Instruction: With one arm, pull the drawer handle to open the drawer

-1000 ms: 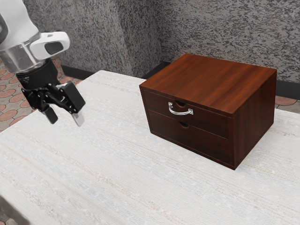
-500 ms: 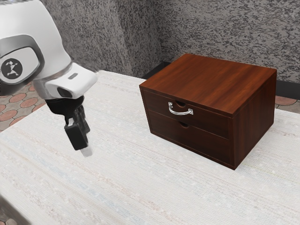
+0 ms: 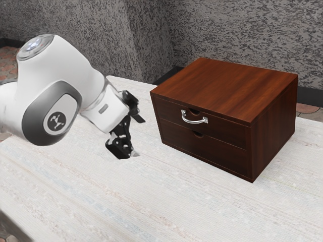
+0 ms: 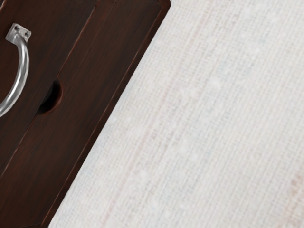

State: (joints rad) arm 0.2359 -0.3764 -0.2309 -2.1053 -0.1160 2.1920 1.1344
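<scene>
A dark wooden cabinet [image 3: 227, 85] with two drawers stands on the white table [image 3: 101, 201]. The top drawer [image 3: 222, 126] carries a curved silver handle [image 3: 194, 119] and sits flush with the front. My gripper [image 3: 125, 153] hangs low over the table, off the cabinet's front toward the exterior view's left, apart from the handle. Its fingers stand open with nothing between them. In the wrist view the silver handle [image 4: 14, 71] and the cabinet front [image 4: 80, 71] lie ahead of my hand.
The lower drawer [image 3: 212, 151] has only a small finger notch [image 3: 198, 134] and is flush too. A rough grey wall [image 3: 151, 30] rises behind the table. White cloth-like tabletop [image 4: 213, 118] spreads under my hand.
My arm has swung toward the exterior view's right and lowered. The hand has turned from pointing down to facing the cabinet front. The cabinet and its drawers have not moved.
</scene>
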